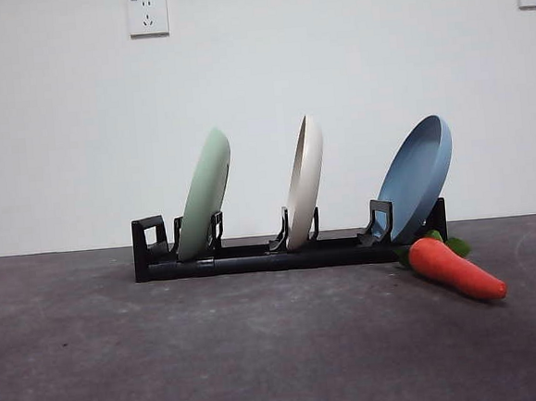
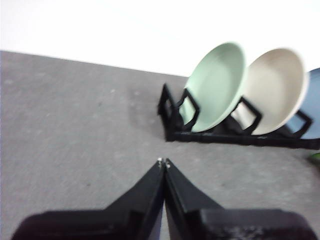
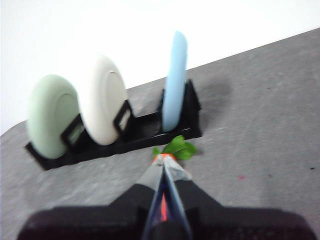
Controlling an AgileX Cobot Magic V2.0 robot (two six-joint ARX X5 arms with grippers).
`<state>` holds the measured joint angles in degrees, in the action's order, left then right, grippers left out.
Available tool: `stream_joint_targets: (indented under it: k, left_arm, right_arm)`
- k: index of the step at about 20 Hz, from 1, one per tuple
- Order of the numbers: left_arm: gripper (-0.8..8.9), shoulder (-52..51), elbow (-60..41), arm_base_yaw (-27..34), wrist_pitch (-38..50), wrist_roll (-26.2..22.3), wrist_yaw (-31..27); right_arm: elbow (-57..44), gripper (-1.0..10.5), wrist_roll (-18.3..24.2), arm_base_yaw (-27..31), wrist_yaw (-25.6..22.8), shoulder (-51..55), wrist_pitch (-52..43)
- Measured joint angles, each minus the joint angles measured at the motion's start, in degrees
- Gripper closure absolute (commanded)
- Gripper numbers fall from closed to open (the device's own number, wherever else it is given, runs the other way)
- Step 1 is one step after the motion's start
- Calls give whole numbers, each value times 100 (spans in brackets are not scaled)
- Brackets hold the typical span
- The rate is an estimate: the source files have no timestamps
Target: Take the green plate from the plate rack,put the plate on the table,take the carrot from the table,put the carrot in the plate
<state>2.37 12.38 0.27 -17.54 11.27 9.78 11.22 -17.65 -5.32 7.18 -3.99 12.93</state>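
Observation:
The green plate (image 1: 205, 196) stands tilted in the left slot of the black plate rack (image 1: 263, 256) on the dark grey table (image 1: 169, 357). The carrot (image 1: 454, 268) lies on the table at the rack's right end, its leaves towards the rack. No arm shows in the front view. My left gripper (image 2: 163, 161) is shut and empty, short of the rack (image 2: 235, 138) and the green plate (image 2: 215, 87). My right gripper (image 3: 164, 163) is shut, high above the carrot, whose leaves (image 3: 178, 147) show past the tips. The green plate (image 3: 50, 115) sits at the left end of the rack (image 3: 115, 142).
A cream-white plate (image 1: 305, 184) stands in the rack's middle slot and a blue plate (image 1: 418, 178) in its right slot, leaning over the carrot's leaves. A white wall with two sockets (image 1: 148, 15) rises behind the table.

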Motion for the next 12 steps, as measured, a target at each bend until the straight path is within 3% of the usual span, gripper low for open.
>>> stream_joint_targets:
  k: [5,12]
  left_arm:
    - [820,302,732,0,-542,83,472]
    - [820,916,1897,0,-1655,-61,1058]
  right_arm:
    - [890,958,61,-2,356,-551,800]
    - [2398,958,678,-2,1091,-1576,2247]
